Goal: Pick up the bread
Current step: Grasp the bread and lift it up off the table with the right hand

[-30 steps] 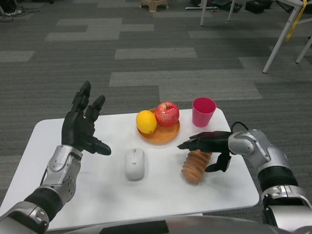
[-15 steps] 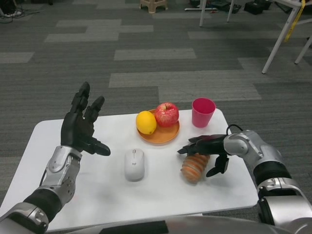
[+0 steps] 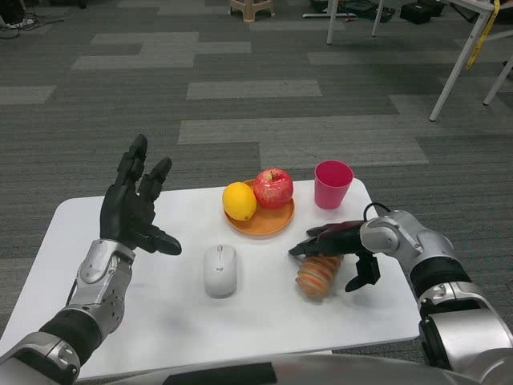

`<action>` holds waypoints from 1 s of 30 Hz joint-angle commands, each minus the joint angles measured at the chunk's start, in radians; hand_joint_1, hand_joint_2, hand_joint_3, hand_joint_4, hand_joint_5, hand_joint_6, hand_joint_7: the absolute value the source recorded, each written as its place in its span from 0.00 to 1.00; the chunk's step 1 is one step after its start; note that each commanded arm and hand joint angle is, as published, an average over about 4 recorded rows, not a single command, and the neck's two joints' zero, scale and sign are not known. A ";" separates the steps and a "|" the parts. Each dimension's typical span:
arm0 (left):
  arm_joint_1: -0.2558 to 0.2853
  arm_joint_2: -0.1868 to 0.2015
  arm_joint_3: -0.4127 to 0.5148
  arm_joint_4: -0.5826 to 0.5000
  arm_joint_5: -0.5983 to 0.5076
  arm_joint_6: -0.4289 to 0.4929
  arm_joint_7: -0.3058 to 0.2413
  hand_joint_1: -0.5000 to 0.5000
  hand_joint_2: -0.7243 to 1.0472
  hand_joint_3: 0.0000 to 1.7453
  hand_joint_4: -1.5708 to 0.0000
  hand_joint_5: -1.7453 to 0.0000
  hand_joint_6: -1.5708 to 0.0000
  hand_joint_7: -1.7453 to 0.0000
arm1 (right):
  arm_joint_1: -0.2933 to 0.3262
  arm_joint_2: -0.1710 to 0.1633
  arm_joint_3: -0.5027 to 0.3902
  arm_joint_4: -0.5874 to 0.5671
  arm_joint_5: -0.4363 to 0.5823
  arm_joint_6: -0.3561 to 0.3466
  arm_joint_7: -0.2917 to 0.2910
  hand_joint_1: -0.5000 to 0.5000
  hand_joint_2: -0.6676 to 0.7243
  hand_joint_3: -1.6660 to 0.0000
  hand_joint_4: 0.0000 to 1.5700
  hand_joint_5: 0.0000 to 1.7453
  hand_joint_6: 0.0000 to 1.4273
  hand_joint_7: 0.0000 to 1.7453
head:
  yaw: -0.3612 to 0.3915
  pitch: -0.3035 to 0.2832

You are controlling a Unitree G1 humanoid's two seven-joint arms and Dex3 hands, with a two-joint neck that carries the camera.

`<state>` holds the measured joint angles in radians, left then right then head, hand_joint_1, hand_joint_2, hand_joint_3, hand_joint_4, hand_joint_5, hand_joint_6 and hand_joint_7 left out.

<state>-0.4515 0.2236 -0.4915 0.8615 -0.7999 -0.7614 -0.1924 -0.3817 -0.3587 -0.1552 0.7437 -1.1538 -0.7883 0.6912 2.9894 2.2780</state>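
The bread (image 3: 317, 276), a ridged golden-brown roll, lies on the white table (image 3: 160, 321) at the right front. My right hand (image 3: 335, 243) arches over it. Its fingers (image 3: 314, 242) reach across the bread's top toward the left and seem to touch it. The thumb hangs down just off the bread's right side, with a small gap showing. The bread still rests on the table. My left hand (image 3: 132, 210) is raised above the table's left part, fingers spread, holding nothing.
A white mouse (image 3: 220, 270) lies left of the bread. Behind it an orange plate (image 3: 264, 224) carries a lemon (image 3: 240, 200) and a red apple (image 3: 274, 188). A pink cup (image 3: 333, 184) stands at the back right, close behind my right hand.
My right hand has sunk lower and drawn in over the bread, its fingers now on the top. The bread and the left hand have stayed put.
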 commanded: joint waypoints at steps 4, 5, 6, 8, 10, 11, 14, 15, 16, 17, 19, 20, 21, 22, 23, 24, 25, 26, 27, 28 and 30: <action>-0.004 0.008 -0.009 0.005 -0.008 -0.006 -0.004 1.00 0.20 0.05 1.00 0.76 1.00 1.00 | 0.043 0.030 -0.020 0.037 -0.038 0.018 -0.009 0.00 0.59 0.10 0.00 0.25 0.00 0.05 | -0.003 0.002; -0.004 0.008 -0.009 0.005 -0.008 -0.006 -0.004 1.00 0.20 0.05 1.00 0.76 1.00 1.00 | 0.043 0.035 -0.037 0.040 -0.038 0.017 -0.011 0.00 0.59 0.10 0.00 0.26 0.00 0.06 | -0.002 0.003; -0.004 0.008 -0.008 0.005 -0.009 -0.006 -0.004 1.00 0.20 0.05 1.00 0.76 1.00 1.00 | 0.043 0.041 -0.057 0.044 -0.037 0.017 -0.014 0.00 0.59 0.10 0.00 0.28 0.00 0.07 | 0.000 0.003; -0.004 0.008 -0.007 0.005 -0.010 -0.006 -0.004 1.00 0.20 0.05 1.00 0.76 1.00 1.00 | 0.043 0.047 -0.088 0.056 -0.031 0.015 -0.018 0.02 0.59 0.07 0.00 0.28 0.00 0.08 | 0.002 0.003; -0.003 0.008 -0.007 0.005 -0.010 -0.006 -0.004 1.00 0.20 0.05 1.00 0.76 1.00 1.00 | 0.043 0.053 -0.114 0.069 -0.019 0.014 -0.020 0.05 0.58 0.05 0.00 0.28 0.00 0.10 | 0.002 0.003; -0.003 0.009 -0.007 0.005 -0.010 -0.006 -0.004 1.00 0.20 0.05 1.00 0.76 1.00 1.00 | 0.043 0.057 -0.128 0.075 -0.011 0.014 -0.021 0.06 0.57 0.05 0.00 0.28 0.00 0.12 | 0.002 0.003; -0.001 0.008 -0.007 0.005 -0.010 -0.007 -0.004 1.00 0.20 0.05 1.00 0.76 1.00 1.00 | 0.043 0.069 -0.146 0.084 -0.003 0.014 -0.020 0.08 0.55 0.05 0.00 0.28 0.00 0.18 | 0.004 0.004; -0.001 0.008 -0.007 0.005 -0.010 -0.007 -0.004 1.00 0.20 0.05 1.00 0.76 1.00 1.00 | 0.044 0.073 -0.149 0.086 -0.002 0.015 -0.019 0.09 0.55 0.05 0.00 0.28 0.00 0.20 | 0.004 0.002; -0.001 0.008 -0.007 0.005 -0.010 -0.007 -0.004 1.00 0.20 0.05 1.00 0.76 1.00 1.00 | 0.044 0.074 -0.150 0.086 -0.001 0.015 -0.019 0.10 0.53 0.05 0.00 0.28 0.00 0.22 | 0.004 0.002; -0.001 0.008 -0.007 0.005 -0.010 -0.007 -0.004 1.00 0.20 0.05 1.00 0.76 1.00 1.00 | 0.045 0.076 -0.151 0.086 0.000 0.016 -0.019 0.11 0.52 0.05 0.00 0.28 0.00 0.24 | 0.003 0.001; -0.001 0.009 -0.007 0.005 -0.010 -0.007 -0.004 1.00 0.20 0.05 1.00 0.76 1.00 1.00 | 0.048 0.080 -0.156 0.086 0.005 0.017 -0.017 0.15 0.50 0.05 0.00 0.28 0.00 0.24 | 0.003 0.001; -0.001 0.010 -0.007 0.005 -0.010 -0.007 -0.004 1.00 0.20 0.05 1.00 0.76 1.00 1.00 | 0.050 0.082 -0.159 0.086 0.011 0.018 -0.016 0.16 0.50 0.05 0.00 0.28 0.00 0.24 | 0.003 0.001; -0.001 0.010 -0.007 0.005 -0.010 -0.007 -0.004 1.00 0.20 0.05 1.00 0.76 1.00 1.00 | 0.050 0.083 -0.162 0.086 0.015 0.018 -0.015 0.18 0.49 0.05 0.00 0.28 0.00 0.24 | 0.003 0.001; -0.001 0.010 -0.007 0.005 -0.010 -0.007 -0.004 1.00 0.20 0.05 1.00 0.76 1.00 1.00 | 0.051 0.085 -0.169 0.087 0.018 0.019 -0.015 0.19 0.49 0.05 0.00 0.29 0.00 0.24 | 0.003 0.001; -0.001 0.010 -0.007 0.005 -0.010 -0.007 -0.004 1.00 0.20 0.05 1.00 0.76 1.00 1.00 | 0.051 0.086 -0.175 0.087 0.021 0.019 -0.014 0.20 0.49 0.05 0.00 0.31 0.00 0.24 | 0.003 0.002; -0.001 0.010 -0.007 0.005 -0.010 -0.007 -0.004 1.00 0.20 0.05 1.00 0.76 1.00 1.00 | 0.052 0.090 -0.188 0.087 0.021 0.020 -0.013 0.21 0.49 0.06 0.00 0.32 0.00 0.24 | 0.004 0.001; -0.001 0.010 -0.008 0.005 -0.010 -0.007 -0.004 1.00 0.20 0.05 1.00 0.76 1.00 1.00 | 0.052 0.094 -0.201 0.088 0.022 0.021 -0.012 0.21 0.50 0.07 0.00 0.33 0.00 0.24 | 0.004 0.001; -0.001 0.010 -0.008 0.005 -0.010 -0.007 -0.004 1.00 0.20 0.05 1.00 0.76 1.00 1.00 | 0.052 0.098 -0.214 0.088 0.022 0.021 -0.012 0.21 0.49 0.07 0.00 0.33 0.00 0.24 | 0.004 0.001; -0.001 0.010 -0.009 0.005 -0.011 -0.007 -0.004 1.00 0.20 0.05 1.00 0.76 1.00 1.00 | 0.052 0.102 -0.227 0.088 0.023 0.021 -0.011 0.22 0.48 0.07 0.00 0.33 0.00 0.24 | 0.005 0.001; -0.001 0.010 -0.009 0.005 -0.011 -0.007 -0.004 1.00 0.20 0.04 1.00 0.76 1.00 1.00 | 0.052 0.103 -0.231 0.088 0.025 0.021 -0.011 0.23 0.47 0.06 0.00 0.33 0.00 0.24 | 0.004 0.001; -0.001 0.010 -0.010 0.005 -0.012 -0.007 -0.004 1.00 0.20 0.04 1.00 0.76 1.00 1.00 | 0.053 0.104 -0.236 0.088 0.030 0.020 -0.010 0.25 0.45 0.05 0.00 0.36 0.00 0.29 | 0.004 0.002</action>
<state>-0.4515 0.2237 -0.4995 0.8630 -0.8115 -0.7618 -0.1925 -0.3639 -0.2638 -0.3915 0.8045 -1.1052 -0.7863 0.6468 2.9933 2.2794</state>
